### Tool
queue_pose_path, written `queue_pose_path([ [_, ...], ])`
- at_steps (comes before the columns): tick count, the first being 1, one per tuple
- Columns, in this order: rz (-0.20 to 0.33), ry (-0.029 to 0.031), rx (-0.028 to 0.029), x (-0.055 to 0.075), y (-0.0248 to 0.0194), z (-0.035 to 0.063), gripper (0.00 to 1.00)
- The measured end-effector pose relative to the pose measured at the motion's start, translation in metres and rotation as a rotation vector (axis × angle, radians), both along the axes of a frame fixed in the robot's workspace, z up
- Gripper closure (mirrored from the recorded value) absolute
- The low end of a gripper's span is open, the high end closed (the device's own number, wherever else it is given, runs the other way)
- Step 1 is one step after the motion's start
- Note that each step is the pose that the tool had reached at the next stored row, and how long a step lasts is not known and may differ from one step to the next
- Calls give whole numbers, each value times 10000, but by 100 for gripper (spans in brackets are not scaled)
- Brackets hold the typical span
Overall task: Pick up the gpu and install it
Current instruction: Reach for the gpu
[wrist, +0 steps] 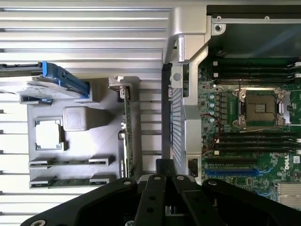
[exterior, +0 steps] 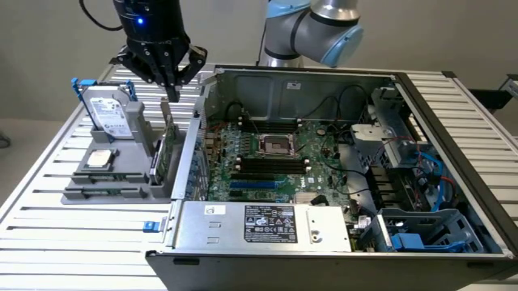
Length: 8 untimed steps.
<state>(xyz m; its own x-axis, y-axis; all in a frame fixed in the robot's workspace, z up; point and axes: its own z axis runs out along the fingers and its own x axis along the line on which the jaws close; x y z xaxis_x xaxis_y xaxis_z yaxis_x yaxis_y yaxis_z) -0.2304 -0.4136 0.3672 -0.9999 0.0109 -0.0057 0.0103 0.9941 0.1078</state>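
gpu (exterior: pixel 164 159) showing green board edge; gripper (exterior: pixel 172 96) showing black; hard drive (exterior: pixel 109 115), ten o'clock of gpu, wearing white label, blue frame; holder (exterior: pixel 113 182) showing plain grey

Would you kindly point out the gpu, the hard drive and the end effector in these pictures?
gpu (exterior: pixel 164 157), exterior view, on its green board face.
hard drive (exterior: pixel 108 116), exterior view, on its white label.
end effector (exterior: pixel 172 92), exterior view, between its shut fingertips.

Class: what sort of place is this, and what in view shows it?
Probably a robotics lab bench for computer assembly: an open computer case, a grey parts holder beside it, a robot arm.
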Motion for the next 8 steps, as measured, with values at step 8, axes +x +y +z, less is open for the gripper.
queue_pose_path([
  [8,25,0,-2,-250,-3,-92,83],
])
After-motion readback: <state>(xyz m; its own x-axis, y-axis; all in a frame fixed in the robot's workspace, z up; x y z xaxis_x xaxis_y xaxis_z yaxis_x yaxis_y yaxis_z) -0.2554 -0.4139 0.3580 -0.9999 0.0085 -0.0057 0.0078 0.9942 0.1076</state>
